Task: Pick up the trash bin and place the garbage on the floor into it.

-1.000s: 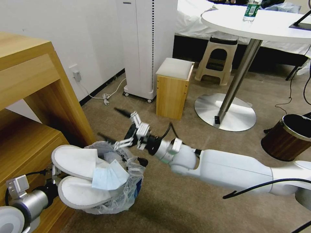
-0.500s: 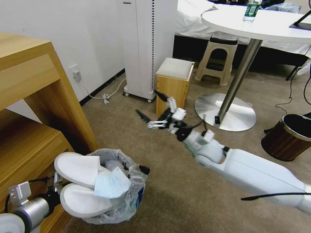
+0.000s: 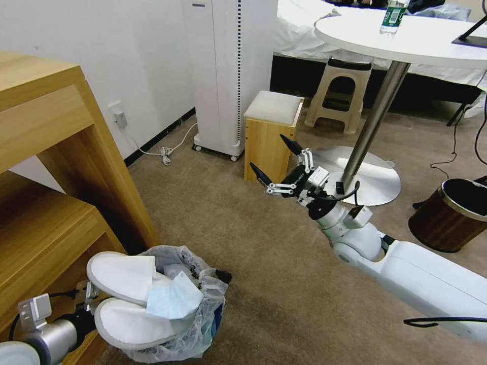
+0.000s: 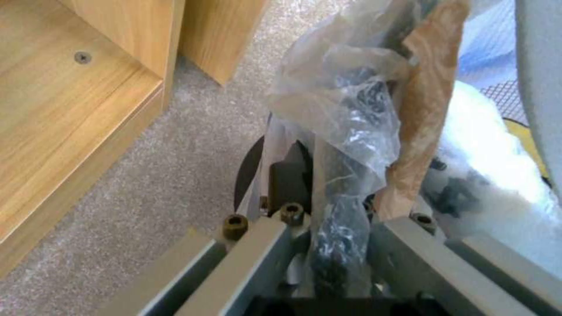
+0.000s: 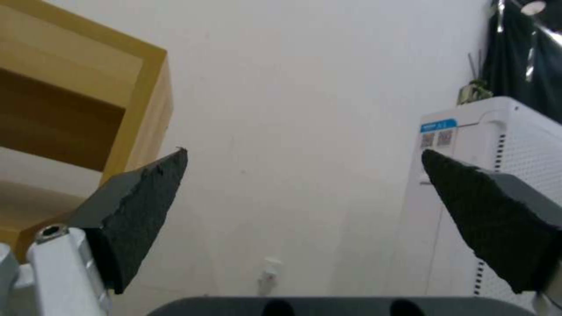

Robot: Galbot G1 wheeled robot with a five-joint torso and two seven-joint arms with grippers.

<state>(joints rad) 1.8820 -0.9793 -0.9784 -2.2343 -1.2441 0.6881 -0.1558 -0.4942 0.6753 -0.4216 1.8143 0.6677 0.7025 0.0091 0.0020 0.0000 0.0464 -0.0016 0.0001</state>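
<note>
The right tool (image 3: 276, 158) is held raised in the air over the beige short-pile carpet floor (image 3: 264, 284), in front of the small wooden stool with a white cushioned top (image 3: 271, 134). Its two black pointed fingertips (image 5: 138, 206) are spread wide apart, and nothing is held between them. In the right wrist view the white wall, a wooden shelf unit (image 5: 70, 101) and a tall white appliance (image 5: 503, 145) are seen beyond the spread tips.

The left tool (image 4: 328, 245) is seen low at the robot's left, beside the wooden shelf unit. In the left wrist view it is pressed together on the rim of the small round black trash bin (image 3: 203, 317), with the crinkly clear plastic bag liner (image 4: 345, 109) pinched in the grip. The bin is held just above or on the carpet; which cannot be told.

The bin lies well apart from the right tool, nearer the robot and further to its left. Two white slippers (image 3: 124, 289) are lodged in the bin's mouth, stacked and projecting over the rim towards the left tool. A light-blue mask (image 3: 172, 299) rests on top of the slippers. A blue patch (image 3: 218, 314) is visible on the bin's side.

To the robot's right a wood-brown metal-rimmed bin (image 3: 451, 215) stands on the carpet, near the round metal foot of the white tabletop (image 3: 406, 38).
</note>
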